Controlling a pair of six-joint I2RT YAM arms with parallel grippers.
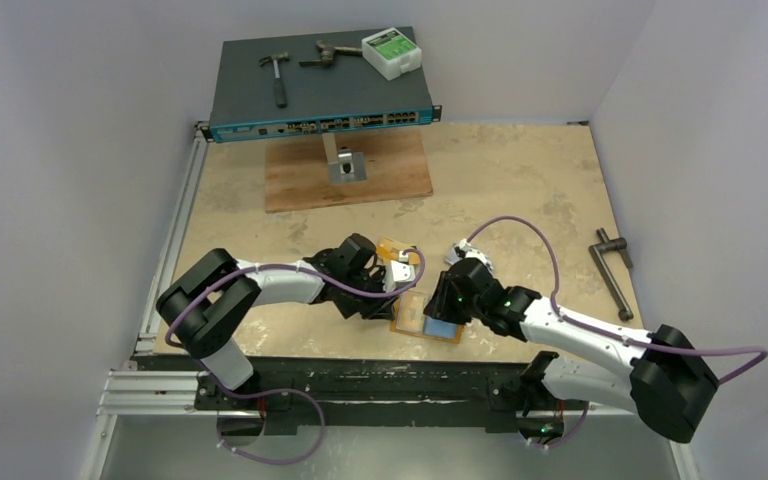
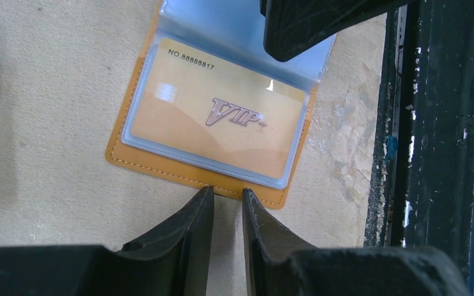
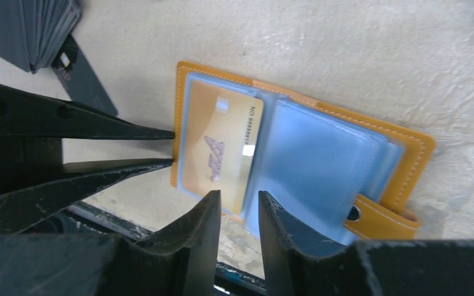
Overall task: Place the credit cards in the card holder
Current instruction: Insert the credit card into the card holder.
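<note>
The orange card holder point(image 1: 412, 322) lies open on the table near the front edge. An orange-gold VIP card point(image 2: 216, 123) sits in its clear sleeve, also seen in the right wrist view point(image 3: 219, 148). The snap tab point(image 3: 370, 216) lies at one end of the holder. My left gripper point(image 2: 228, 190) is narrowly open and empty, its tips at the holder's orange edge point(image 2: 136, 161). My right gripper point(image 3: 237, 197) is narrowly open and empty, one finger point(image 3: 284, 222) over the blue sleeves point(image 3: 321, 160). Orange-gold cards point(image 1: 392, 247) lie behind the holder.
A network switch point(image 1: 320, 100) at the back carries a hammer point(image 1: 275, 75) and a white box point(image 1: 392, 52). A wooden board point(image 1: 345, 170) lies in front of it. A metal crank handle point(image 1: 612, 270) lies at the right. The black front rail point(image 1: 360, 375) runs close to the holder.
</note>
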